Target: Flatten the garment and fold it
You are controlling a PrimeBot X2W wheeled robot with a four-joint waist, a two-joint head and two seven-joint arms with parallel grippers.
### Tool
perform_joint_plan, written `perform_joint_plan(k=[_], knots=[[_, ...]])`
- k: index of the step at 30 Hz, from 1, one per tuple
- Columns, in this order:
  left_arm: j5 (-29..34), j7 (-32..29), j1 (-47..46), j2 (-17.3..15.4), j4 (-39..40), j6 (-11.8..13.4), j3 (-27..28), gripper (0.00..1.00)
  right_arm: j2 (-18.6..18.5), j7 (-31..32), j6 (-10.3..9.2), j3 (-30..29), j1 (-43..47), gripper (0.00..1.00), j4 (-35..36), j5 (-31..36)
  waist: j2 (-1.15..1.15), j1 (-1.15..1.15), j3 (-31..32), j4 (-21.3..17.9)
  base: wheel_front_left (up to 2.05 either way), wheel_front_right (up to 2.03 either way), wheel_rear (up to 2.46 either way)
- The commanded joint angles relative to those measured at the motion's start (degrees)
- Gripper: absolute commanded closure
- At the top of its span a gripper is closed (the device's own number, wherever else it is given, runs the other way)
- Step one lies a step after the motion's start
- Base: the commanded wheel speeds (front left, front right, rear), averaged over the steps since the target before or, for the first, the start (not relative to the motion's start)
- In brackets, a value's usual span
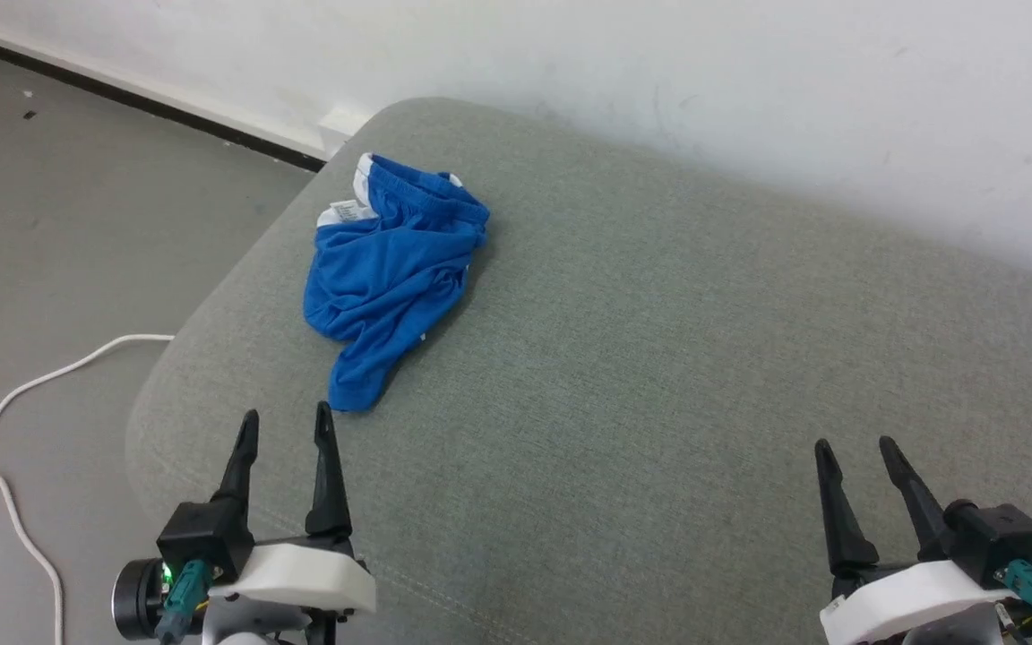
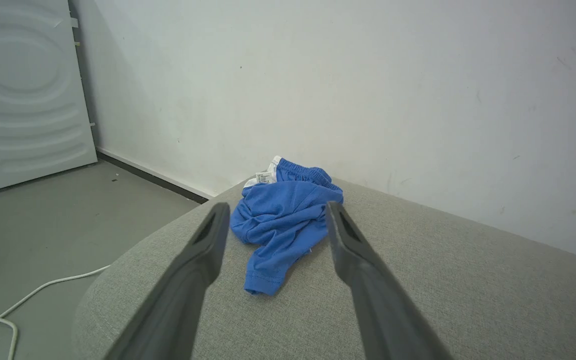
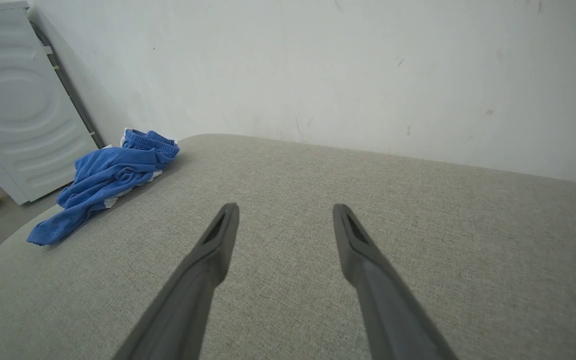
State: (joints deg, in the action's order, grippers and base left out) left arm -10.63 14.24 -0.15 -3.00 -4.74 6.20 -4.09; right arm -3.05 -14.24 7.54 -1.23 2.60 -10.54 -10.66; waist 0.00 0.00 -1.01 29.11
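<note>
The garment (image 1: 386, 278) lies bunched on the big grey cushion (image 1: 659, 358), by its far left corner (not flat yet). The left gripper (image 1: 288, 410) hovers near it, the right gripper (image 1: 854, 442) well apart, both wide open and empty, ready to grab.

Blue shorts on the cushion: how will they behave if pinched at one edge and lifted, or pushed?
Probably floppy: the shorts lie crumpled in soft folds, so a one-edge pinch would likely leave the rest hanging. Likely light, since the fabric looks thin. Pushed, they'd probably bunch rather than slide on the woven cushion.
</note>
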Motion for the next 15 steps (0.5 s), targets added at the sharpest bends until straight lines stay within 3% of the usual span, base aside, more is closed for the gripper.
perform_joint_plan(k=[1, 15], knots=[[-0.38, 0.52, 0.45, 0.13, -0.22, 0.48, -0.24, 0.0, 0.17, -0.52, -0.05, 0.07, 0.64, 0.0, -0.35, -0.47, 0.0, 0.0, -0.02, 0.4, 0.0, 0.0, 0.0], [-0.47, 0.75, -0.94, -0.01, -3.0, -0.73, 0.0, 0.0, 0.17, -0.75, -0.05, 0.26, 0.68, 0.0, -0.16, -0.93, 0.0, 0.0, -0.6, 0.86, 0.0, 0.0, 0.0]])
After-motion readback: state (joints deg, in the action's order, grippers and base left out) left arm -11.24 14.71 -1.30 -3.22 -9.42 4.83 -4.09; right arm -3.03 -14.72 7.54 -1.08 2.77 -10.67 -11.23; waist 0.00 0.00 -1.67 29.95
